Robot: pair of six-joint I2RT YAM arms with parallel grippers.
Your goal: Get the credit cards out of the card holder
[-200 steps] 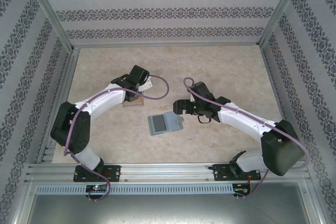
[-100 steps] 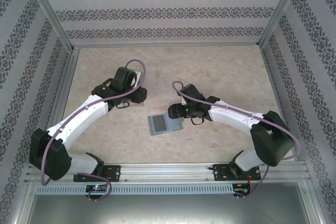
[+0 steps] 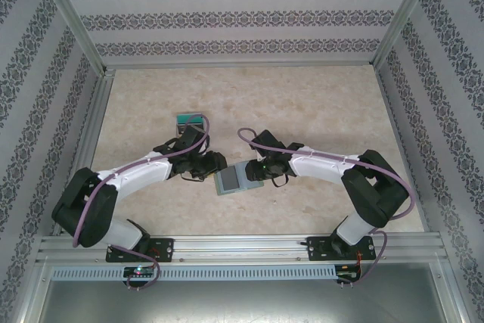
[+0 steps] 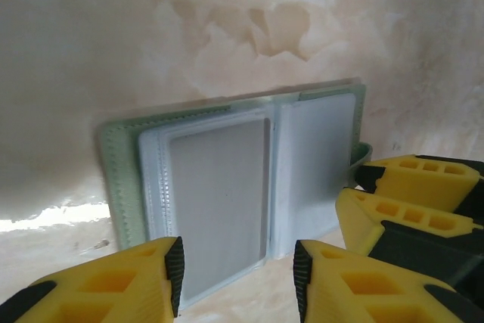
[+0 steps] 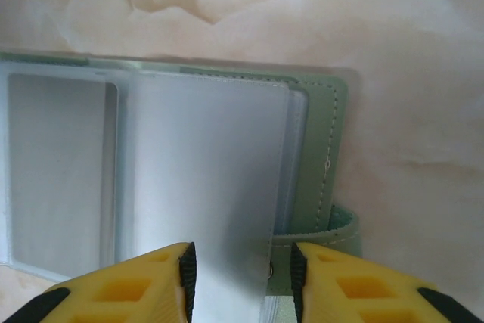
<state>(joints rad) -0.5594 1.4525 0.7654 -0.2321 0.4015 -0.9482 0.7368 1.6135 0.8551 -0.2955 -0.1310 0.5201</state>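
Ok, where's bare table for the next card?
Free: table at far right, past the right arm, and the near strip between card holder and front rail. Crowded: mid-table, where left gripper and right gripper flank the holder, teal card behind them.

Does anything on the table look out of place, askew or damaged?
Nothing stands out. The card holder lies open and flat on the table, turned slightly askew to its edges. A teal credit card lies apart from it, farther back.

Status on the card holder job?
Left gripper open over card holder. Right gripper partly closed around a sleeve page. Teal card on table. Nothing blocking.
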